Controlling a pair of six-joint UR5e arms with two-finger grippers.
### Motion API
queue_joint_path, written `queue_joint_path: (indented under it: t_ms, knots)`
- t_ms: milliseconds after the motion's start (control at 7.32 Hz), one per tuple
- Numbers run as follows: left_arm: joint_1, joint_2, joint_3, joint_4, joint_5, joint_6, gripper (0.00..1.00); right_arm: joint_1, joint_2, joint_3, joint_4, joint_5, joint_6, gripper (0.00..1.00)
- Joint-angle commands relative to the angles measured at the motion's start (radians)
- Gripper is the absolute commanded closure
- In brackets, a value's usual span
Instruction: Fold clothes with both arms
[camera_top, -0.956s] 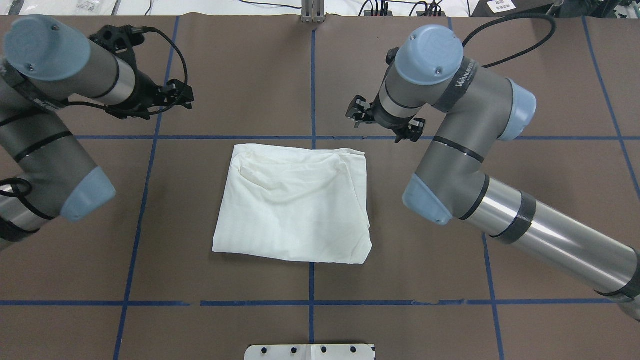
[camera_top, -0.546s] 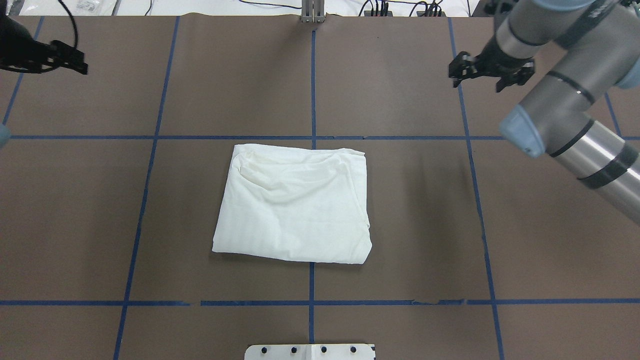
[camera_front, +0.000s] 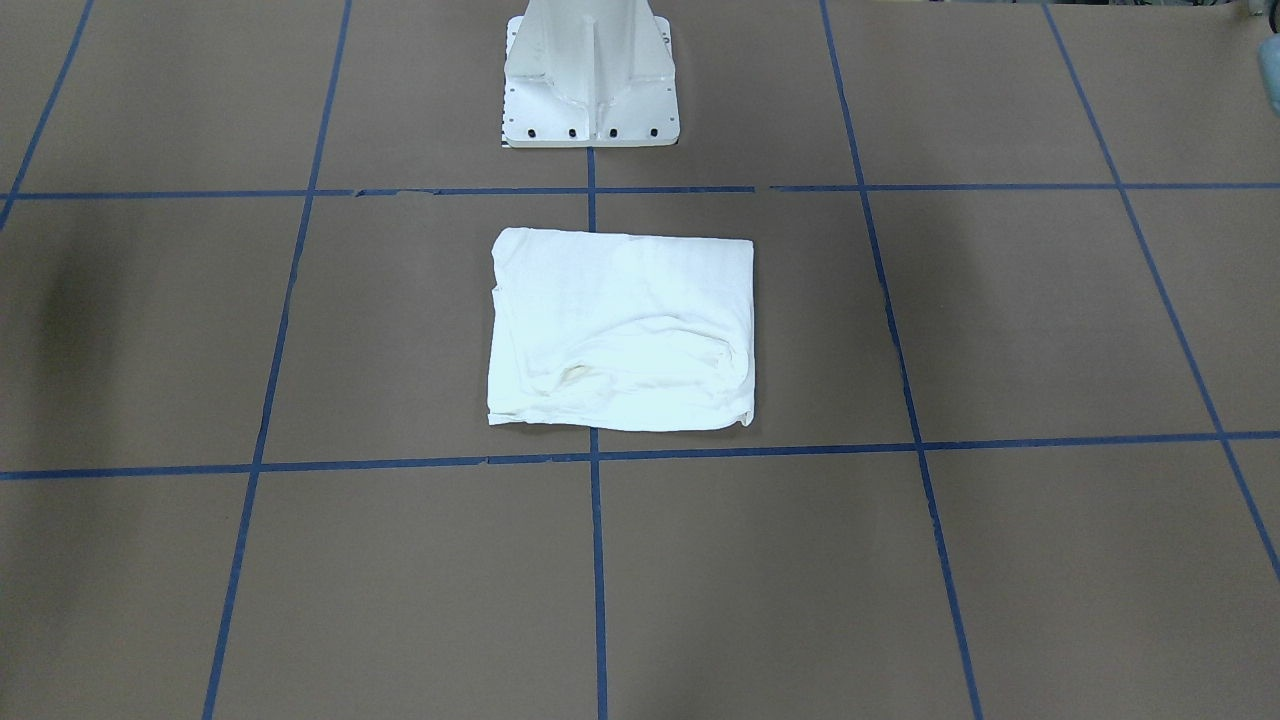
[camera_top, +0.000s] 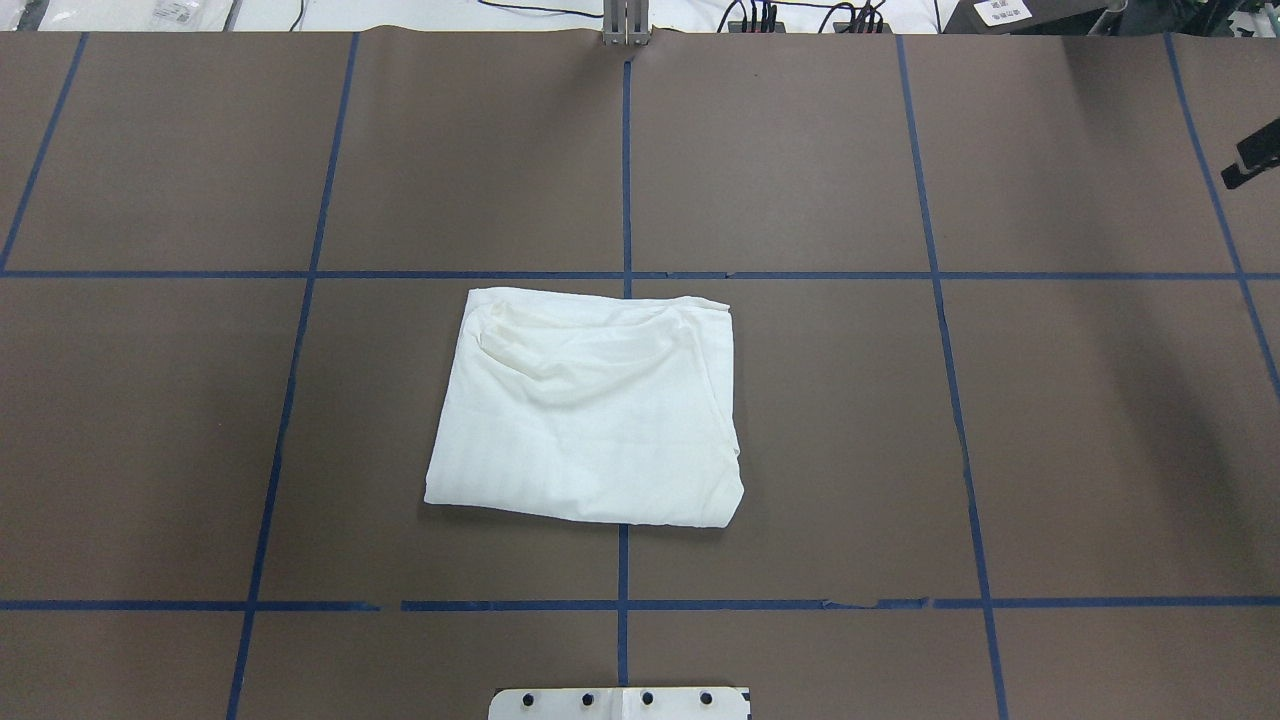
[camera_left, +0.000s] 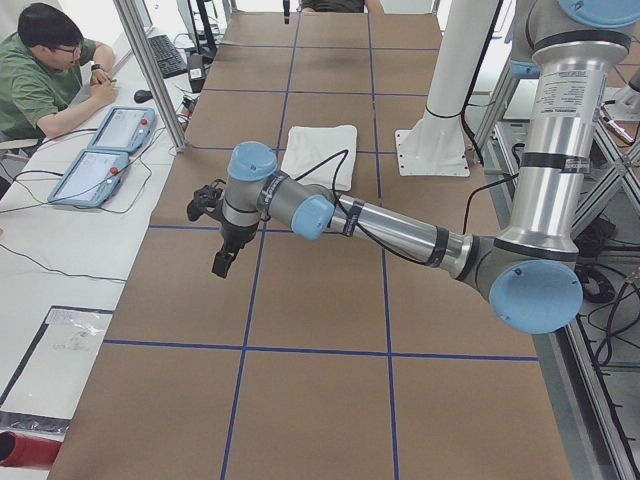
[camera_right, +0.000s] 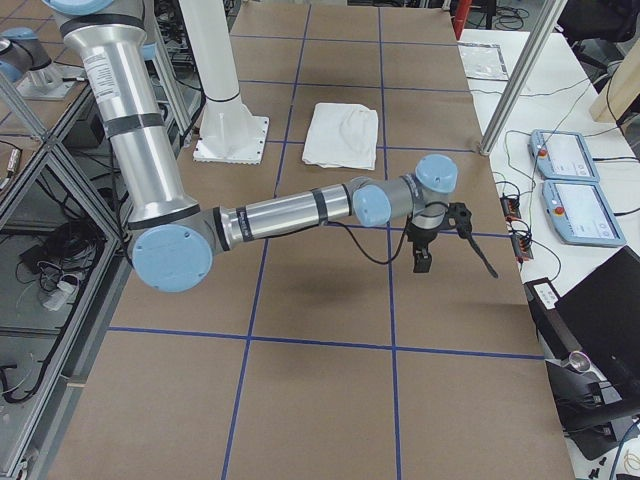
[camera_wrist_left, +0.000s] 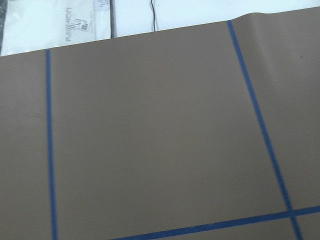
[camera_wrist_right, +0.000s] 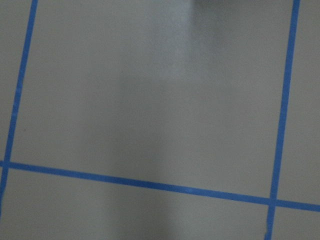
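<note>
The folded white T-shirt lies in the middle of the tabletop. The left gripper hangs at 10 o'clock from it, and the right gripper at 2 o'clock. Their fingers are wide open.

white T-shirt, folded rectangle, flat, table centre

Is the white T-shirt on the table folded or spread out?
Folded. The T-shirt lies as a compact rectangle with no sleeves sticking out, and layered edges show along one side.
</note>
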Motion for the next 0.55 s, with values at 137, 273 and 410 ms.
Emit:
queue_joint_path:
  t_ms: [137,273,410]
  knots:
    - [-0.028,0.122,0.042,-0.075,-0.037,0.057,0.0,0.063,-0.108,0.004,0.011,0.018,-0.113,0.0]
    - [-0.026,0.119,0.097,-0.14,-0.028,0.057,0.0,0.065,-0.11,0.006,0.014,0.009,-0.116,0.0]
    - [-0.026,0.138,0.135,-0.154,-0.028,0.072,0.0,0.063,-0.109,0.006,0.015,-0.034,-0.11,0.0]
